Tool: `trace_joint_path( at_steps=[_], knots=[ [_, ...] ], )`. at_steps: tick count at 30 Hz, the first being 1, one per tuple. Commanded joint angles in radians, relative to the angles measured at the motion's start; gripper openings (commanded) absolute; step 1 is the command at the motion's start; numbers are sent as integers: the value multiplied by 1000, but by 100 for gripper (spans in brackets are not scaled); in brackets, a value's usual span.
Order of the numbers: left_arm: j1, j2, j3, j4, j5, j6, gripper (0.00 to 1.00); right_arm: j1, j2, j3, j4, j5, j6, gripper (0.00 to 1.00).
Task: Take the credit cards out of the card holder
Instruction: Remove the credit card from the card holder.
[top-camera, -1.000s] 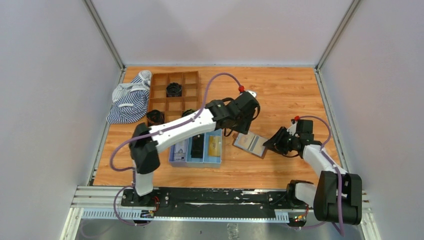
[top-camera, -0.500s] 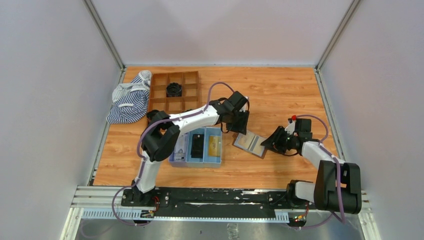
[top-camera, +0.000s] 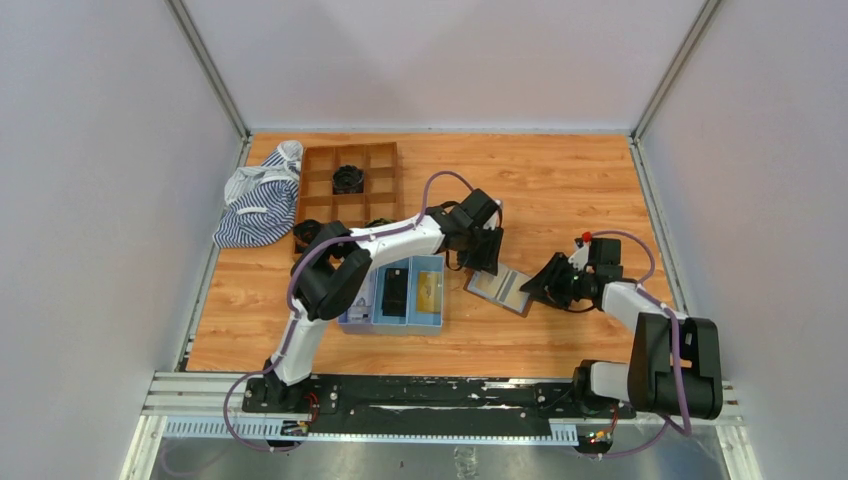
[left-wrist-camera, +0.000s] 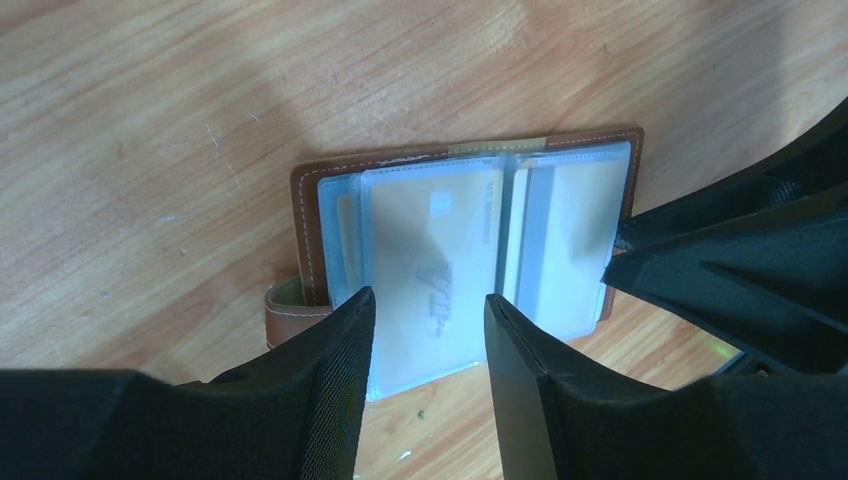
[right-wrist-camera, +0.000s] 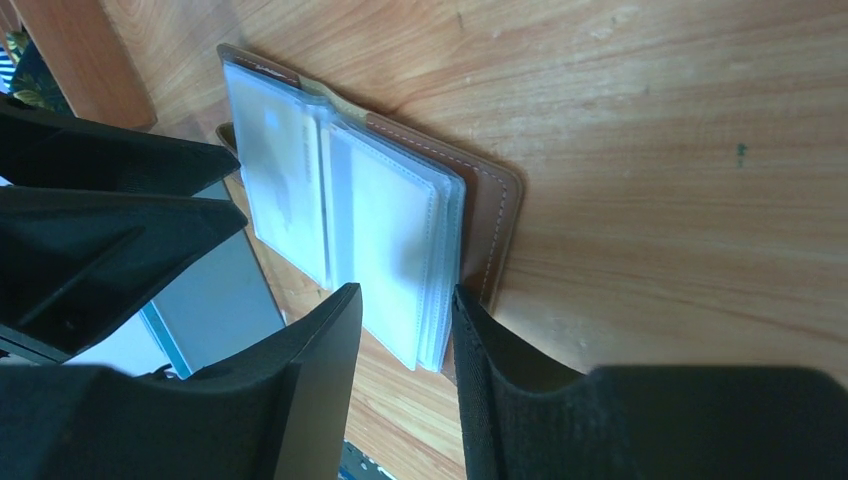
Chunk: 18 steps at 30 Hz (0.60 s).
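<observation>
Top external — wooden table (top-camera: 560, 180), pale walls (top-camera: 440, 60)

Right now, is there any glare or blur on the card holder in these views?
Left wrist: card holder sharp, its clear sleeves hazy with sheen, left gripper dark and soft up close. Right wrist: sleeves washed pale, right gripper blurred. Top external: even light, holder too small for detail.

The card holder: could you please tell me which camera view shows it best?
The left wrist view: the card holder lies open, nearly whole, its clear sleeves and a card facing the camera. The right wrist view shows it at a slant; the top external view shows it small.
</observation>
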Motion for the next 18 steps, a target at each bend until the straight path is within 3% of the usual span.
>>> trace_joint_path(
  at_steps=[1,9,18],
  knots=[
    [13,3,-34,28,-11,1,49,4,-42,-48,-4,66,9,44],
    [17,21,-50,62,52,1,49,5,-6,-64,62,12,26,41],
    [17,22,-53,72,85,8,48,38,-74,1,62,-63,65,41]
  ],
)
